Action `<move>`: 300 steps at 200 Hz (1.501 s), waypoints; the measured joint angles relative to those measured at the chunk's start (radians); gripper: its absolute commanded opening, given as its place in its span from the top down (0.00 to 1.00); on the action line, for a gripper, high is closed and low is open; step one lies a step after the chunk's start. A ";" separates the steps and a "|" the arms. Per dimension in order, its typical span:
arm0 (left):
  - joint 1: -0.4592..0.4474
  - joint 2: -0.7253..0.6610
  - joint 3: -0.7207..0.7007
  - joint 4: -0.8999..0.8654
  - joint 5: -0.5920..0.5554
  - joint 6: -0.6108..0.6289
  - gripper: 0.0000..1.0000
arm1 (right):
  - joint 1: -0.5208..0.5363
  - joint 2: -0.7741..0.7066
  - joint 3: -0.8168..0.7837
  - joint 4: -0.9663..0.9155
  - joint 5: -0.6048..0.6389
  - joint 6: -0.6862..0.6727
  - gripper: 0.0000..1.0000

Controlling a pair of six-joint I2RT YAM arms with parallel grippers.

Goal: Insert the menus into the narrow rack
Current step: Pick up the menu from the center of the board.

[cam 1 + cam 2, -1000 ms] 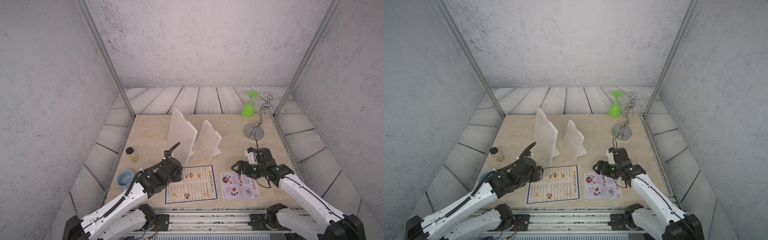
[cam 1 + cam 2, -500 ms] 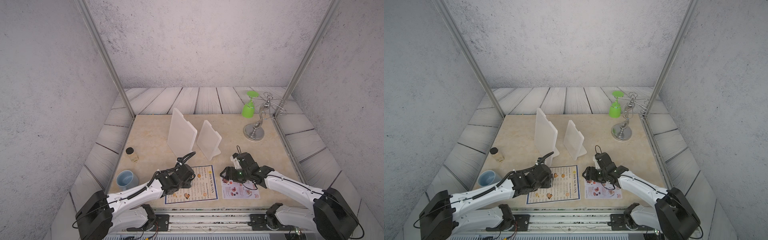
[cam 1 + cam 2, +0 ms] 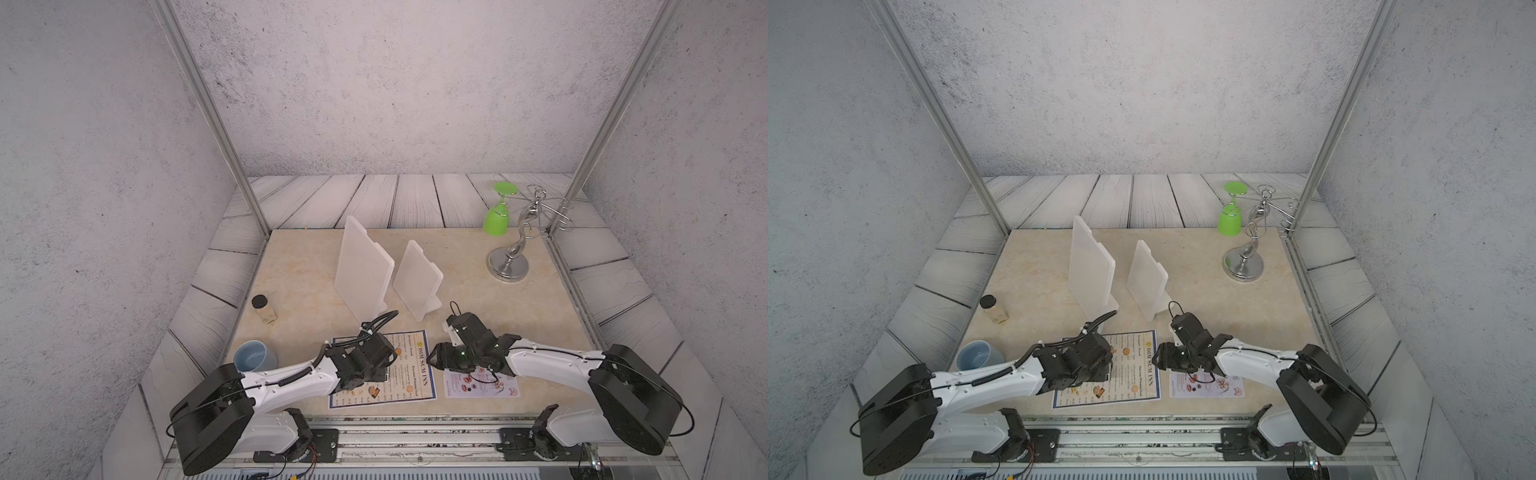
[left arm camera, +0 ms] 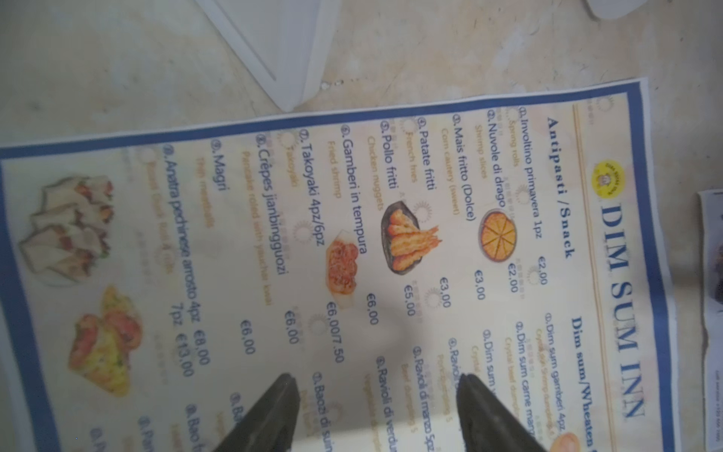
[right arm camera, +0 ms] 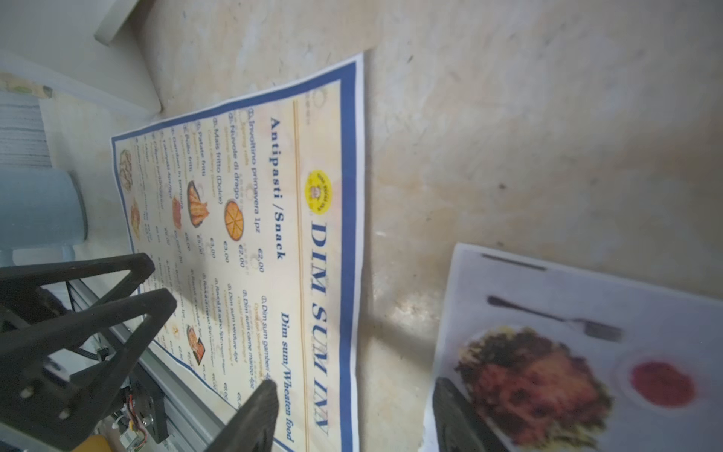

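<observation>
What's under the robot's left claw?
The DIM SUM INN menu lies flat on the table under the open left gripper. In both top views the arm covers part of that menu.

Left gripper [image 3: 388, 365] hangs over the blue-bordered menu [image 3: 417, 376], right gripper [image 3: 430, 360] at its edge.

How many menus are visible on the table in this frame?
2. The blue-bordered DIM SUM INN menu lies flat at the front, below the left gripper. The smaller white menu lies flat beside it, toward the robot's right. No others show.
</observation>
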 measured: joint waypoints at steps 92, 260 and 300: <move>-0.011 0.000 -0.026 0.020 0.018 -0.035 0.32 | 0.025 0.064 0.022 0.075 0.000 0.026 0.37; -0.029 0.029 -0.029 0.031 -0.005 -0.062 0.32 | 0.029 0.078 0.021 0.145 -0.050 0.071 0.38; -0.034 0.033 -0.027 0.028 -0.011 -0.062 0.32 | 0.029 0.078 0.021 0.145 -0.057 0.077 0.38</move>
